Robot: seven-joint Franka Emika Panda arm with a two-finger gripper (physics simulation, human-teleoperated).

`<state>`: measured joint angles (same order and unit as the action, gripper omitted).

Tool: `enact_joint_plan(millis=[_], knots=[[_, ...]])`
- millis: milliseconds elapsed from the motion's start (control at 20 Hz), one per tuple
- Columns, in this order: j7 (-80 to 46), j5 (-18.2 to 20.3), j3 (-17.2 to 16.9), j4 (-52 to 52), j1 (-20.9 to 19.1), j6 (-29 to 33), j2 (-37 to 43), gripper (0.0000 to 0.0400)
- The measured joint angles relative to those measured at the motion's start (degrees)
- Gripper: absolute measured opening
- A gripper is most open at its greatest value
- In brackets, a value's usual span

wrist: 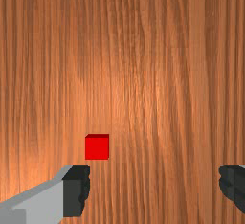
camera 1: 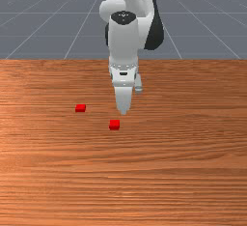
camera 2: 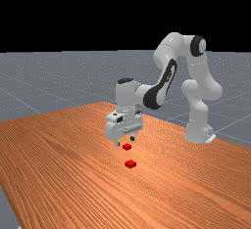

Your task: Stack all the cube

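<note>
No stack has been made: in the front view, one cube (camera 1: 80,108) is seen left of the middle, and the other cube (camera 1: 114,124) is seen near the middle, a little lower. They lie apart on the table (camera 1: 173,172). In the far view, both are found around the middle, below the gripper (camera 2: 125,141), which is held raised. Its fingers (wrist: 76,189) are set wide apart, with nothing clamped between them. In the wrist view, a cube is seen just above the left fingertip's inner edge; it is probably the one near the front view's middle.

The whole job is judged to be left: the hand has to be lined up over one cube and lowered, the cube gripped and lifted, then set squarely on its mate and let go
</note>
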<state>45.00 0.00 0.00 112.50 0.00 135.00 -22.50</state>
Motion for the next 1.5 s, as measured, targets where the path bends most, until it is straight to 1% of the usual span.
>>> enact_joint_plan(millis=[50, 100, 150, 200, 250, 300, 350, 400, 450, 500, 600, 750, 900, 950, 1000, 1150, 1450, 1500], knots=[[0.00, 0.00, 0.00, 0.00, 0.00, 0.00, 0.00, 0.0243], [0.00, 0.00, 0.00, 0.00, 0.00, 0.00, 0.00, 0.0148], [0.00, 0.00, 0.00, 0.00, 0.00, 0.00, 0.00, 0.0090], [0.00, 0.00, 0.00, 0.00, 0.00, 0.00, 0.00, 0.0054], [0.00, 0.00, 0.00, 0.00, 0.00, 0.00, 0.00, 0.0033], [0.44, -0.04, 0.07, 0.00, -0.07, 0.11, -0.06, 0.0177], [0.42, -0.04, 0.07, 0.02, -0.06, 0.20, -0.14, 0.0265], [0.06, -0.01, 0.01, 0.40, -0.01, 0.91, -0.05, 0.0318], [0.06, -0.01, 0.01, 0.43, -0.01, 1.03, -0.12, 0.0350], [0.06, -0.01, 0.01, 0.47, -0.01, 1.15, -0.18, 0.0370], [0.06, -0.01, 0.01, 0.52, -0.01, 1.35, -0.29, 0.0389], [-0.85, -1.01, -0.42, 0.24, 0.46, 1.15, -0.70, 0.0398], [-1.75, -3.74, -1.90, 0.21, 0.96, 1.09, -0.80, 0.0399], [-0.79, -3.47, -1.99, 0.18, 0.34, 1.15, -0.83, 0.0400], [6.23, -0.80, -0.37, 0.08, -2.17, 1.19, -0.89, 0.0400], [6.77, -0.44, -1.15, -0.24, -3.55, 1.08, -1.09, 0.0400], [4.55, -0.14, -1.50, -10.37, -3.36, -2.94, -7.20, 0.0400], [3.57, -0.05, -1.71, -8.76, -3.19, -2.28, -6.30, 0.0400]])
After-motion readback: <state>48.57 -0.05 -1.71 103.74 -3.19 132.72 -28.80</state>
